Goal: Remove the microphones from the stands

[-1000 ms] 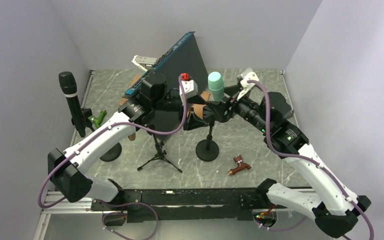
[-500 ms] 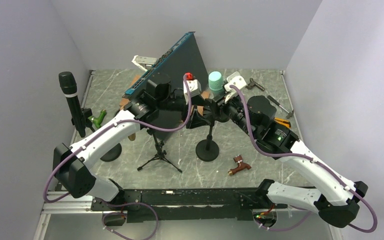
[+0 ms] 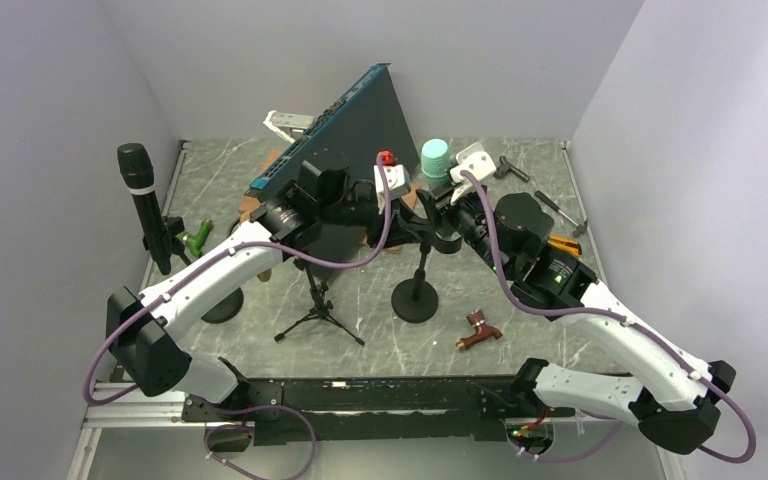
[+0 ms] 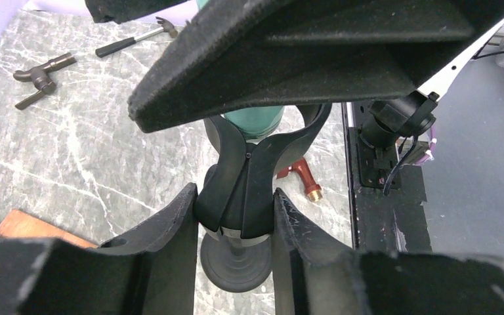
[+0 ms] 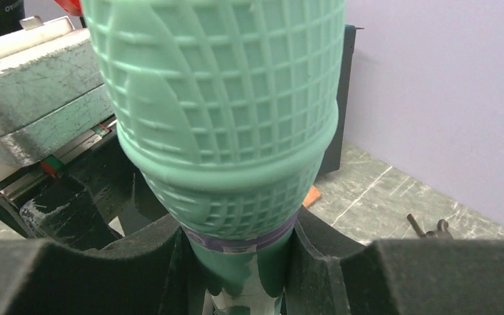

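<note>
Marble-grey table underneath it all, and a dark board with a blue edge leans up at the back. Both arms reach in to the middle and meet over the stand, which sits upright on its round base near the table's centre. The left gripper is clamped tight on the neck of the stand's black clip, one finger pressed on each side. Up top, the green microphone sits in that clip, head up. The right gripper pinches its handle just under the mesh head, with the pads against it on both sides. Off to the left stands a black microphone, well apart. A small brown tool lies near the base.
</note>
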`<state>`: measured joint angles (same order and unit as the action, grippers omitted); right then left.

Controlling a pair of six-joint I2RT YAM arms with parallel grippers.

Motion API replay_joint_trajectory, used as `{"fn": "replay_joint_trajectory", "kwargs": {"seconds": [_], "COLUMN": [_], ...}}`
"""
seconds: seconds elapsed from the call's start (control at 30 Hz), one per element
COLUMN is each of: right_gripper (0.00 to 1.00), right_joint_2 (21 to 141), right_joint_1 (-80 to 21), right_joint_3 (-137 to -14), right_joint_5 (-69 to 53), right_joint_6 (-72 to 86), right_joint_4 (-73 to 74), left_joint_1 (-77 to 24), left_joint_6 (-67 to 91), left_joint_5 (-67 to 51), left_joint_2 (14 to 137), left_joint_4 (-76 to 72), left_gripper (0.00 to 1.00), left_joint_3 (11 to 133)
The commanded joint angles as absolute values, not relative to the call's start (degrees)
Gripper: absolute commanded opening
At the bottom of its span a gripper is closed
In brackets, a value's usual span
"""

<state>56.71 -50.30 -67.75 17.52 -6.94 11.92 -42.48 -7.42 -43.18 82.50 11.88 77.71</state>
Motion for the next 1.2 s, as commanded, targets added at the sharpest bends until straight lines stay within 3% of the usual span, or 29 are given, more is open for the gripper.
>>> {"fn": "replay_joint_trajectory", "kwargs": {"seconds": [0.0,0.4,0.93,1.0,1.1,1.17], "right_gripper": [0.00,0.00,0.00,0.00,0.00,0.00], "right_joint_2": [55.3,54.1,41.9,40.7,39.7,39.6], "right_joint_1": [-50.6,-50.6,-50.5,-50.5,-50.5,-50.5], "right_joint_3": [-69.0,-80.6,-67.0,-65.3,-63.7,-63.3], "right_joint_5": [19.9,15.8,43.3,44.3,44.6,44.5], "right_joint_6": [-7.3,-5.1,-11.2,-10.8,-10.3,-10.1], "right_joint_4": [7.2,6.6,6.5,6.9,7.0,7.2], "left_joint_1": [-43.2,-43.7,-44.5,-44.7,-45.3,-45.7], "left_joint_6": [-9.2,-9.4,-7.6,-7.8,-8.0,-8.6], "left_joint_5": [-39.3,-38.5,-32.0,-31.7,-31.6,-31.4], "left_joint_2": [81.6,82.1,80.4,79.6,78.9,78.8], "left_joint_4": [12.2,13.5,14.9,14.1,13.3,13.7], "left_gripper": [0.00,0.00,0.01,0.12,0.42,0.54], "left_joint_3": [77.5,77.9,78.7,77.9,76.7,76.8]}}
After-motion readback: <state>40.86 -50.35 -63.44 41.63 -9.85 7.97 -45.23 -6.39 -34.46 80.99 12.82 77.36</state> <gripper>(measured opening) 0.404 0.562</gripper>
